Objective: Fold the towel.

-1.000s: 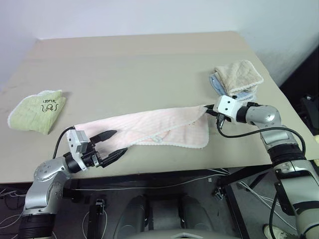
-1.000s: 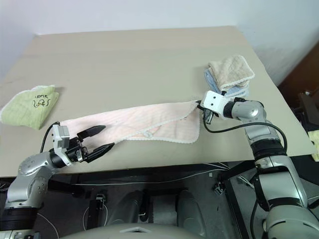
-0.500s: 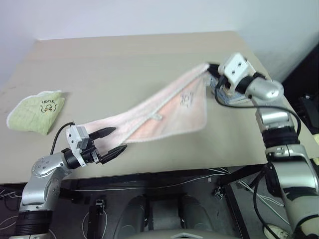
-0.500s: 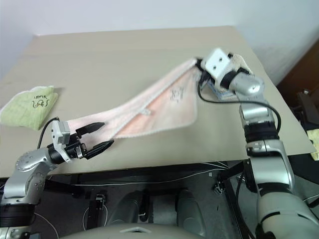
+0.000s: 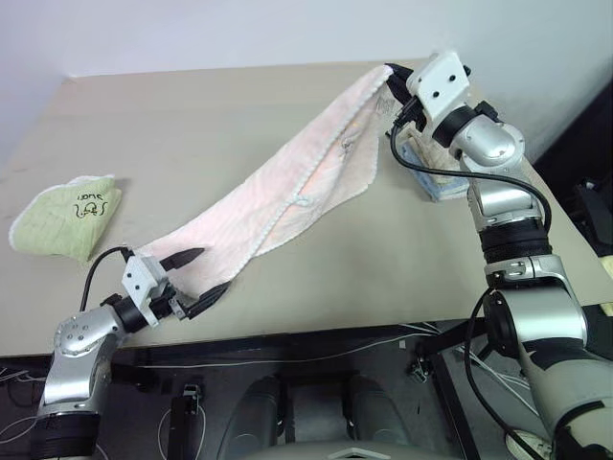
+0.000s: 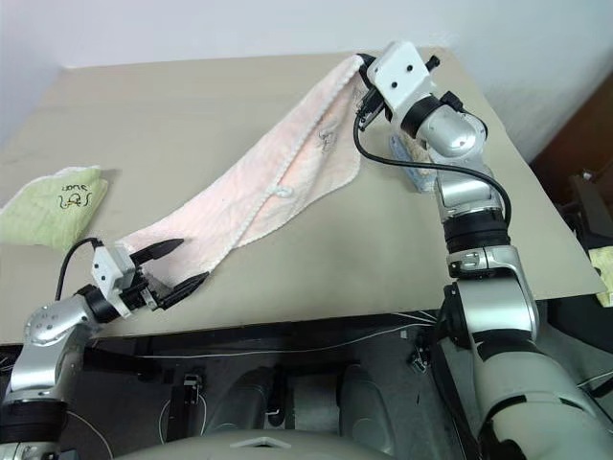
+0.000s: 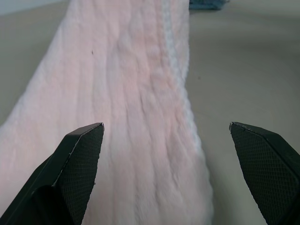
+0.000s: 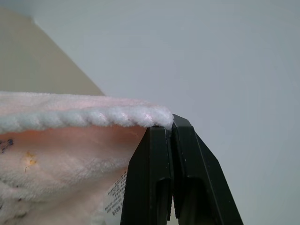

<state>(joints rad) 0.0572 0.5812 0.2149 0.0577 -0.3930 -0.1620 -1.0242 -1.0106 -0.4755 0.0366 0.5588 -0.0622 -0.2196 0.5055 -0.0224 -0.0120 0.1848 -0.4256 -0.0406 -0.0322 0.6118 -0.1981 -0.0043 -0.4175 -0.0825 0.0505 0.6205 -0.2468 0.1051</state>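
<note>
towel (image 5: 287,182) corner lifted higher, pinched in right claw (image 5: 391,72)

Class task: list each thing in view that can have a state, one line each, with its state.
towel: one corner lifted, near end on the table, unfolded
right gripper: shut on towel corner
left gripper: open, straddling the towel's near end
green cloth: folded on table

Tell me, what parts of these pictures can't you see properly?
- Cloth stack, eye views: mostly hidden behind the right arm.
- Green cloth, eye views: its dark writing is too small to read.
- Towel, right wrist view: its label is cut off by the right gripper.
</note>
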